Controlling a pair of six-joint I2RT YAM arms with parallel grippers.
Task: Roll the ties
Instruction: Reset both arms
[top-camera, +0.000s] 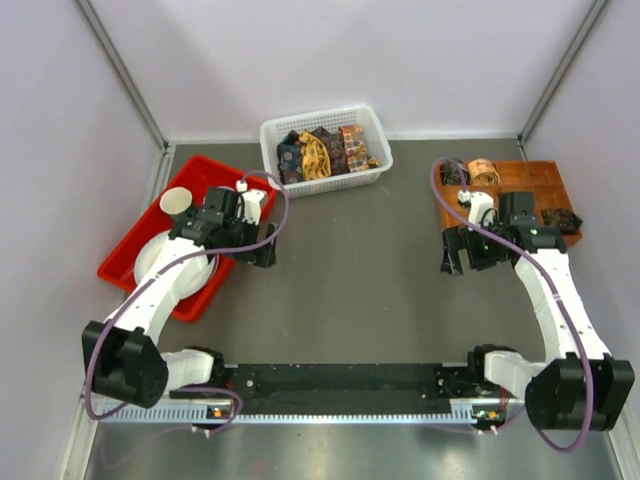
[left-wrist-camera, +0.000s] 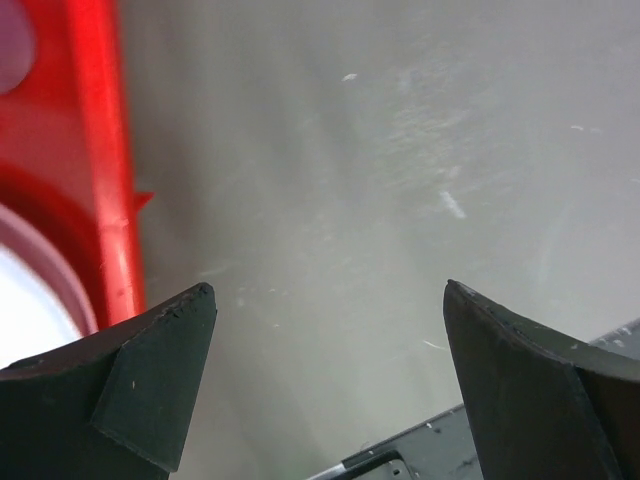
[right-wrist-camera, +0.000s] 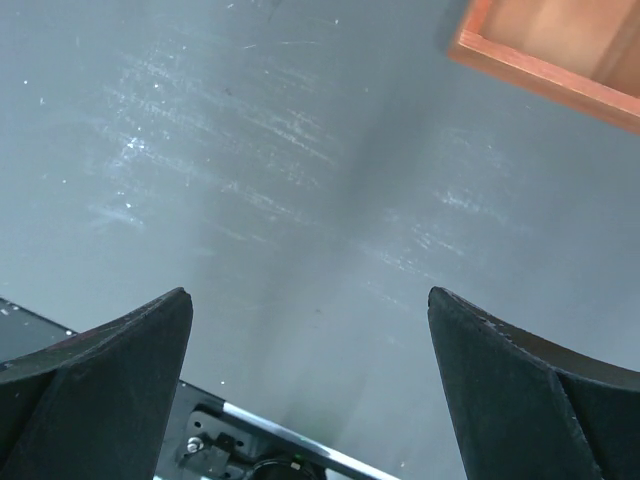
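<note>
Several patterned ties in brown, yellow and dark tones lie bunched in a white basket at the back centre. Small rolled ties sit in the orange tray at the right, another dark one near its right side. My left gripper hangs open over bare table beside the red tray, nothing between its fingers. My right gripper also stands open over bare table, just left of the orange tray, with its fingers wide apart and empty.
The red tray at the left holds white plates and a small round dish. The orange tray's corner shows in the right wrist view. A black rail runs along the near edge between the arm bases. Walls close in the table.
</note>
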